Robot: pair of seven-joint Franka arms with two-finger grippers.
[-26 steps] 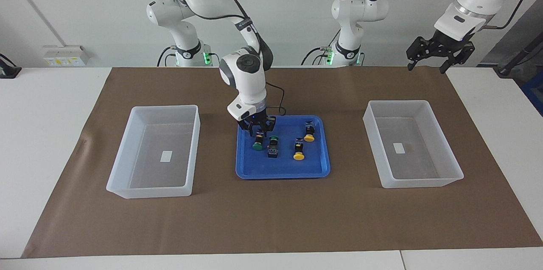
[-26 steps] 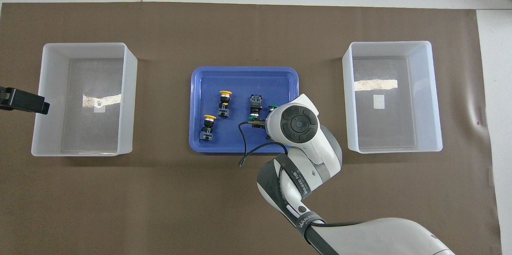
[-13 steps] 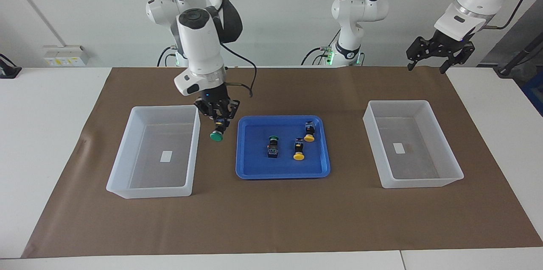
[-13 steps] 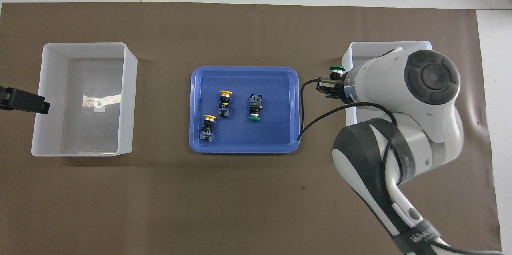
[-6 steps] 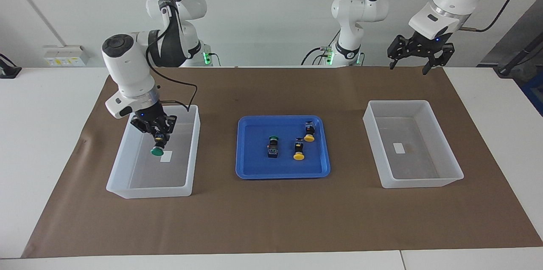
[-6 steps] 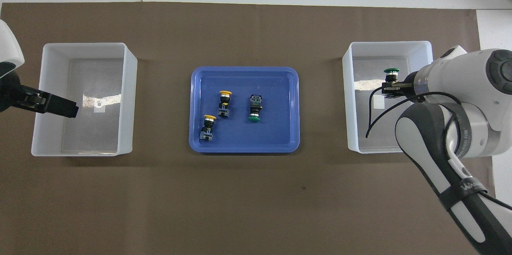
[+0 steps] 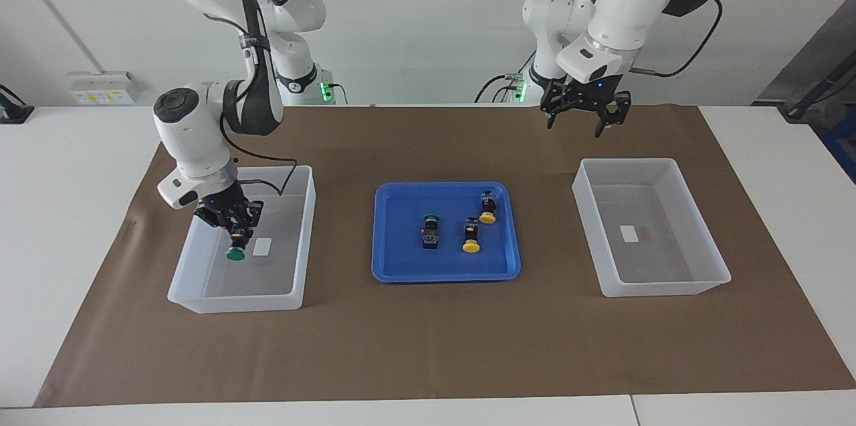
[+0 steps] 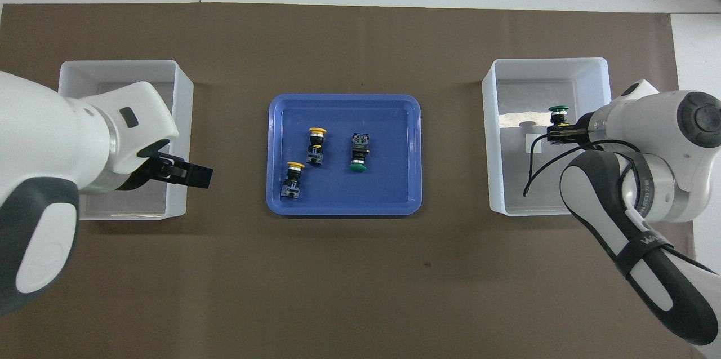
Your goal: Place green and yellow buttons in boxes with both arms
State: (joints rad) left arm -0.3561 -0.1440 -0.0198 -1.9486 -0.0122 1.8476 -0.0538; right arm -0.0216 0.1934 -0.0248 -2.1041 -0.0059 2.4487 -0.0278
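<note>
My right gripper (image 7: 235,231) is shut on a green button (image 7: 235,253), which it holds on its side inside the box (image 7: 200,299) at the right arm's end, beside that box's white label. In the overhead view the right gripper (image 8: 557,132) and the green button (image 8: 558,109) also lie within this box (image 8: 490,178). A second green button (image 7: 431,231) and two yellow buttons (image 7: 471,239) (image 7: 487,208) lie in the blue tray (image 7: 446,272). My left gripper (image 7: 580,124) hangs open and empty, high over the mat between the tray and the other box (image 7: 669,289).
A brown mat (image 7: 428,346) covers the middle of the white table, with both boxes and the tray on it. In the overhead view the left arm's wrist covers much of the box (image 8: 183,94) at its end. A wall socket (image 7: 103,87) sits at the table's edge.
The right gripper has moved from the tray into its box with the green button. The left arm has swung from its end of the table toward the tray, gripper still open.
</note>
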